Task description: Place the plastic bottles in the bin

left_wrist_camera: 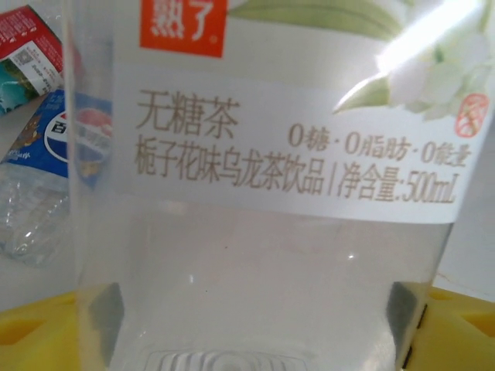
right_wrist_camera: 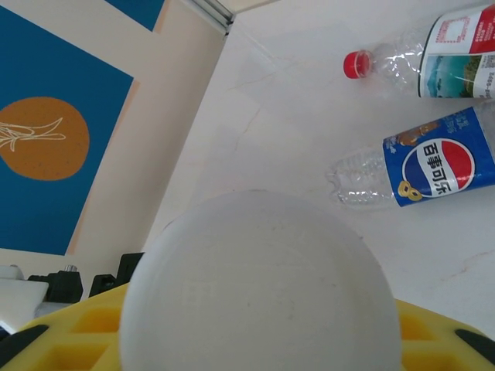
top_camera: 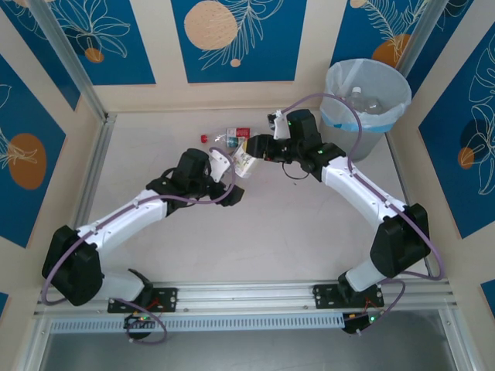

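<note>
Top view: evenly bright from overhead, with soft shadows on the pale worktop (top_camera: 255,224). Left wrist: a white glare streak crosses the bottle (left_wrist_camera: 271,193) at upper right, and the left background is blurred. Right wrist: the near cap (right_wrist_camera: 259,286) is soft, while the bottles (right_wrist_camera: 437,162) at upper right are sharp.

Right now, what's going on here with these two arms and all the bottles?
Both arms meet mid-table at one clear tea bottle. The left gripper has fingers either side of its body; the right gripper is at its white end. It looks like a handover; the right one holds it while the left one opens to let go. A Pepsi bottle and a red-capped bottle lie on the table; the bin holds some already.
</note>
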### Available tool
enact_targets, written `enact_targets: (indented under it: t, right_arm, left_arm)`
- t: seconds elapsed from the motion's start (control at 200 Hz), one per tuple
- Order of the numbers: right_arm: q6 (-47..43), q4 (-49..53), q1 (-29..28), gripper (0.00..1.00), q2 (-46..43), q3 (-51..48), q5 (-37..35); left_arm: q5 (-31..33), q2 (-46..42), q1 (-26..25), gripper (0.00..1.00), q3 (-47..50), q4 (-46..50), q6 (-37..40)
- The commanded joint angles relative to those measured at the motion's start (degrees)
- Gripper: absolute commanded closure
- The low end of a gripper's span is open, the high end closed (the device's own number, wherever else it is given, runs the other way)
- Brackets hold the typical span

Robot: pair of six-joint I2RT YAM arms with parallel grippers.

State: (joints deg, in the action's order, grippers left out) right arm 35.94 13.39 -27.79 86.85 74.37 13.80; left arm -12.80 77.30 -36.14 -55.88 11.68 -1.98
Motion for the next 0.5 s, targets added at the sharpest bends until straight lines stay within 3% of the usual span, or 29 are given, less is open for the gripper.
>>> enact_targets:
  t: [0.0,0.33,0.495]
  right_arm:
    - [-0.1,-2.8,-0.2,0.68,-2.1,-0.8,1.7]
    - [-2.5,-0.3,2.2,0.69,-5.1,0.9,0.6]
    - [-5.9,0.4,5.4,0.69,-8.4,2.2,-3.1]
  left_arm:
    - [-4.8,-2.3,-0.6,0.03,-0.5,-3.8,-0.8]
    - [-8.0,-11.4,-0.6,0.01,4.5,-13.6,-5.3]
    - [-1.0,-15.5,-0.6,0.01,7.7,-18.0,-9.1]
